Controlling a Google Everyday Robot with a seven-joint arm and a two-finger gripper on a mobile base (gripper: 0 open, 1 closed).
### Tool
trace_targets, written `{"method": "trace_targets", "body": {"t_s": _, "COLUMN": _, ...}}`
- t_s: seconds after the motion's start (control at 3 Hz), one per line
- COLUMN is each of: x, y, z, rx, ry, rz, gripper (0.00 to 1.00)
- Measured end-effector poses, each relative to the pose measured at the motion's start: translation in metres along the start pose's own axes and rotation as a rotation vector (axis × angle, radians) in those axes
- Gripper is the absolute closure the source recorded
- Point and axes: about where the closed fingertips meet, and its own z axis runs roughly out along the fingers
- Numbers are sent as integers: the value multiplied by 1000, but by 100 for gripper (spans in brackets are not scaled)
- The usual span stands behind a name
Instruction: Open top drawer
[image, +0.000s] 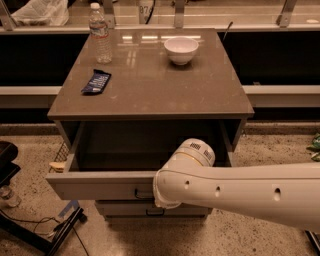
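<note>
The top drawer (95, 185) of the grey cabinet is pulled far out, and its deep grey box looks empty inside. Its dark pull handle (142, 194) shows partly at the front, just left of my white arm. My gripper (159, 192) is at that handle, hidden behind the arm's wrist. A lower drawer front (150, 210) with a similar handle shows below, shut.
On the cabinet top (150, 85) stand a water bottle (100, 34), a white bowl (181, 49) and a dark blue snack packet (96, 82). A long counter runs behind. A black stand and cables (30, 225) lie on the floor at the left.
</note>
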Motion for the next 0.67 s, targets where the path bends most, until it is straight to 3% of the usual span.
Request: {"method": "trace_targets", "body": {"t_s": 0.67, "x": 0, "y": 1, "z": -5, "rx": 11, "ry": 9, "rz": -4, "gripper": 100}}
